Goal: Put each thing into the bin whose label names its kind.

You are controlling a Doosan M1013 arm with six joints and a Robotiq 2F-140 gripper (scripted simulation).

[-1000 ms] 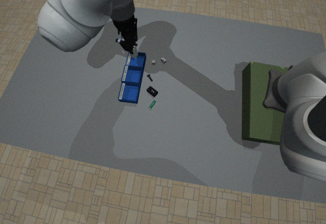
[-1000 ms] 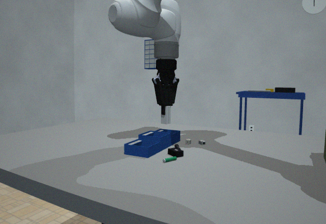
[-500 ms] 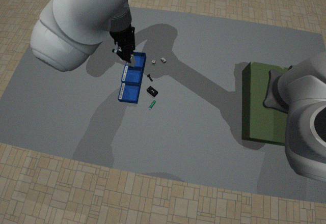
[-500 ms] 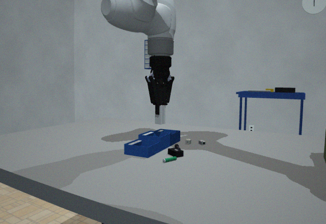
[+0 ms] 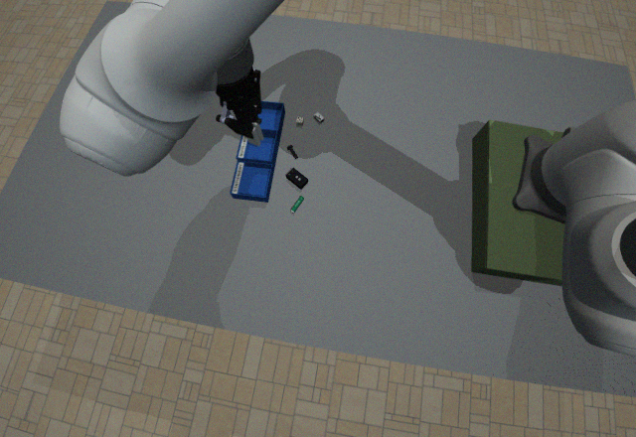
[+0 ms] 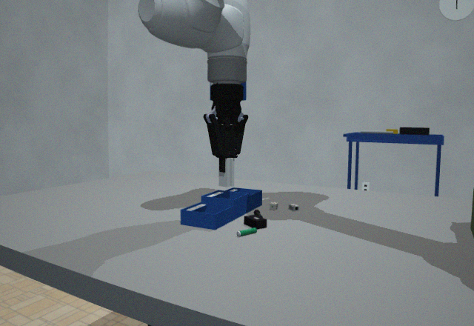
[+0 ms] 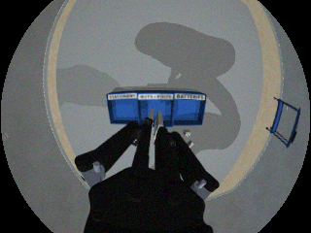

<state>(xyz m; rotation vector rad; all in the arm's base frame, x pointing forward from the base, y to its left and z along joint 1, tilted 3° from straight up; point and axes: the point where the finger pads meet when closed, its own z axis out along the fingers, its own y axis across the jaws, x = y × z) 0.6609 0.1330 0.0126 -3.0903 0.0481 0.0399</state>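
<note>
My gripper (image 5: 256,136) (image 6: 226,180) (image 7: 154,116) is shut on a pale grey item, above the nuts+bolts bin (image 5: 261,152) (image 7: 149,107). The blue stationery bin (image 5: 250,182) (image 6: 197,219) (image 7: 123,111) and batteries bin (image 5: 271,117) (image 6: 255,198) (image 7: 189,112) stand at its two ends. No thing shows in the visible parts of the bins. Beside the bins lie a green cylinder (image 5: 297,204) (image 6: 246,232), a black box (image 5: 296,178) (image 6: 255,221), a dark bolt (image 5: 292,151), a pale dotted cube (image 5: 299,120) (image 6: 273,206) and a small grey-white block (image 5: 319,117) (image 6: 293,207).
The bins stand in one row, close together. The green base block (image 5: 524,247) under the arm is at the right in the top view. A blue side table (image 6: 398,138) stands away in the background. The arm casts broad shadows on the grey table (image 5: 359,278).
</note>
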